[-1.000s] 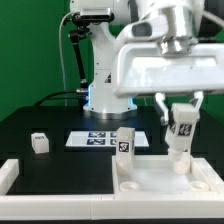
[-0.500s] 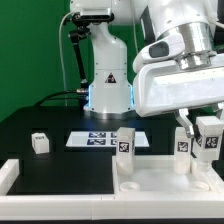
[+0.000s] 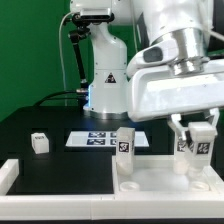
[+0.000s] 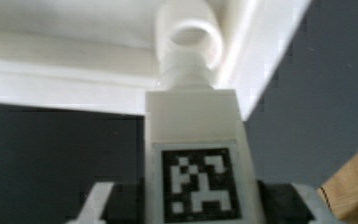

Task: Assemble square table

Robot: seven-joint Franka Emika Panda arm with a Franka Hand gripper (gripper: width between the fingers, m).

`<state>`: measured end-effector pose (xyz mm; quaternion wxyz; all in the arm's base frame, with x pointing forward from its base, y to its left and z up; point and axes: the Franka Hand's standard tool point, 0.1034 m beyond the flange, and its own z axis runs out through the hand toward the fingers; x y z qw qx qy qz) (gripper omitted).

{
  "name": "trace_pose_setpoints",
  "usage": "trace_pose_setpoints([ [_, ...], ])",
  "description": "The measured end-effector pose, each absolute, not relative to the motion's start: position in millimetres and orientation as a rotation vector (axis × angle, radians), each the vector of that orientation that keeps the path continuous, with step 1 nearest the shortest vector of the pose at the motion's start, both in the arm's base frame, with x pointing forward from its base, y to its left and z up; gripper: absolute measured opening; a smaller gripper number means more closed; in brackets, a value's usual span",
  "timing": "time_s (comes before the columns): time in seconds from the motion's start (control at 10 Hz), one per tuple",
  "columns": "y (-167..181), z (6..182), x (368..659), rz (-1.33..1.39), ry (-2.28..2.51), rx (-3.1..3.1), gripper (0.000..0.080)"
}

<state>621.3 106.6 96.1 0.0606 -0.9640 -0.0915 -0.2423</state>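
Gripper point(image 3: 197, 140) part-closed, clamping upright tagged white leg point(image 3: 197, 147). Wrist view only: leg tip at round corner socket point(image 4: 192, 40) of square panel point(image 3: 150, 182) below gripper; whether seated, unclear. Exterior view only: second leg point(image 3: 125, 142) upright on panel, beside gripper.

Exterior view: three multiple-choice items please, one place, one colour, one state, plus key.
1. The loose leg lying alone on the table is toward: A the exterior view's left; B the exterior view's right; C the centre.
2. The table top is: A black; B white; C red.
3. The end effector is: A open and empty; B shut on the tagged leg; C out of view.
Key: 1 A, it lies left of the marker board. 2 A, the surface is dark around the white parts. 3 B, the wrist view shows that leg clamped, above the square panel.
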Motion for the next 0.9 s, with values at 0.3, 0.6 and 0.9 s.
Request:
trace_pose_setpoints([
  [0.3, 110.4, 96.4, 622.3, -0.727, -0.258, -2.895, 0.029],
  [0.6, 116.9, 88.3, 619.1, -0.724, -0.264, -2.892, 0.0291],
  [0.9, 115.8, 81.7, 619.7, -0.742, -0.255, -2.892, 0.0291],
])
